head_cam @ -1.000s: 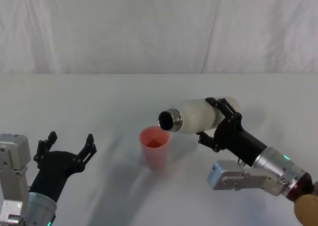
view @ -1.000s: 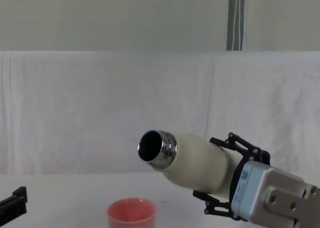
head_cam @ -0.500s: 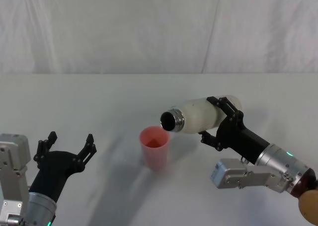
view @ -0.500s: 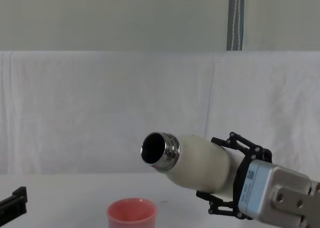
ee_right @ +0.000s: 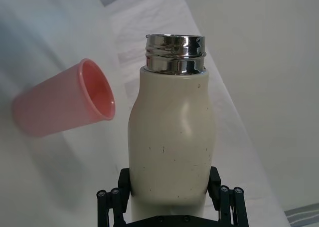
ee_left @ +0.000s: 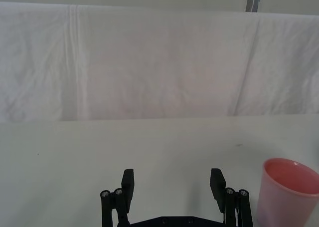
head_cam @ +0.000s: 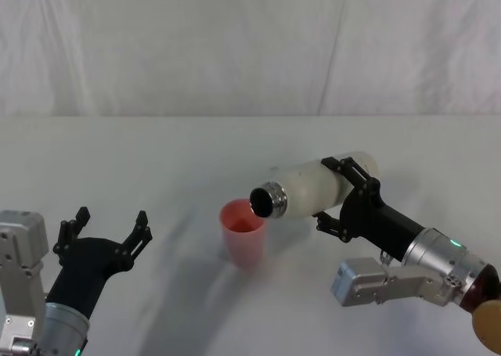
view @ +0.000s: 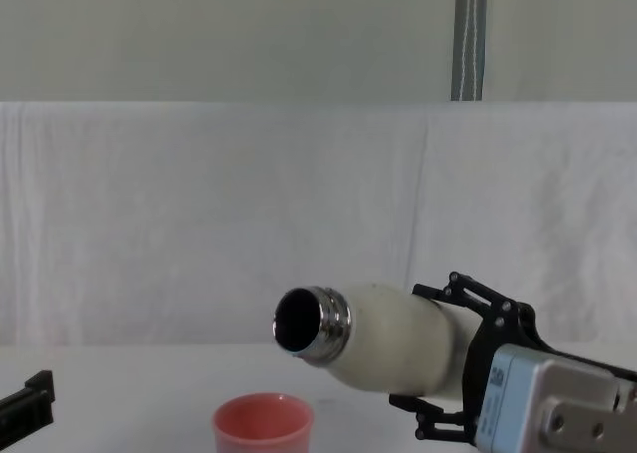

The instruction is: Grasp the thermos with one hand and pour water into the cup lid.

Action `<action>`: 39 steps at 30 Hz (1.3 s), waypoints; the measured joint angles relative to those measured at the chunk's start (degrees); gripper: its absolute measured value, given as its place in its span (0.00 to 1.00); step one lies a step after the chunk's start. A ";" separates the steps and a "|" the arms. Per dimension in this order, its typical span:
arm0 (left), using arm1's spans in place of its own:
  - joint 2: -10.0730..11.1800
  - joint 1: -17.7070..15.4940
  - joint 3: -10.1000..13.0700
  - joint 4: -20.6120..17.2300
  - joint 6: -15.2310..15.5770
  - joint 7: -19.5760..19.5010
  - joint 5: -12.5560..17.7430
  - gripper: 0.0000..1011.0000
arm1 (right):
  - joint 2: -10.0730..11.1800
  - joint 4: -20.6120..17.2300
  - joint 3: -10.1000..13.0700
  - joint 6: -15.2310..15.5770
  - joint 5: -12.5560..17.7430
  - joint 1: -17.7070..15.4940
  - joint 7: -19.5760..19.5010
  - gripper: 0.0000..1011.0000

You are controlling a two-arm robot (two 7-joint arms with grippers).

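Right gripper [head_cam: 347,190] jaws clamp matte thermos [head_cam: 309,187] over pink cup lid [head_cam: 244,232]; left gripper [head_cam: 108,229] spread

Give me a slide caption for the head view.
Right pincer tips the open thermos toward the pink cup lid; left pincer waits open.

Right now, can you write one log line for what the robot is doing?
phase: pouring | right gripper: shut on thermos, tipped, mouth over pink cup lid | left gripper: open, idle beside cup | water: not visible
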 joint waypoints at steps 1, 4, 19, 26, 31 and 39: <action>0.00 0.00 0.00 0.00 0.00 0.00 0.00 0.99 | 0.02 0.01 -0.09 0.00 -0.17 0.03 -0.11 0.94; 0.00 0.00 0.00 0.00 0.00 0.00 0.00 0.99 | 0.08 0.14 -0.47 0.04 -0.76 0.22 -0.49 0.94; 0.00 0.00 0.00 0.00 0.00 0.00 0.00 0.99 | -0.24 0.88 -1.12 0.89 -0.66 0.76 -1.00 0.94; 0.00 0.00 0.00 0.00 0.00 0.00 0.00 0.99 | -0.97 1.32 -0.36 1.14 1.54 0.79 -0.01 0.94; 0.00 0.00 0.00 0.00 0.00 0.00 0.00 0.99 | -1.29 1.59 -0.03 1.12 2.27 0.85 0.46 0.94; 0.00 0.00 0.00 0.00 0.00 0.00 0.00 0.99 | -1.59 2.22 0.14 1.04 2.36 1.09 0.49 0.94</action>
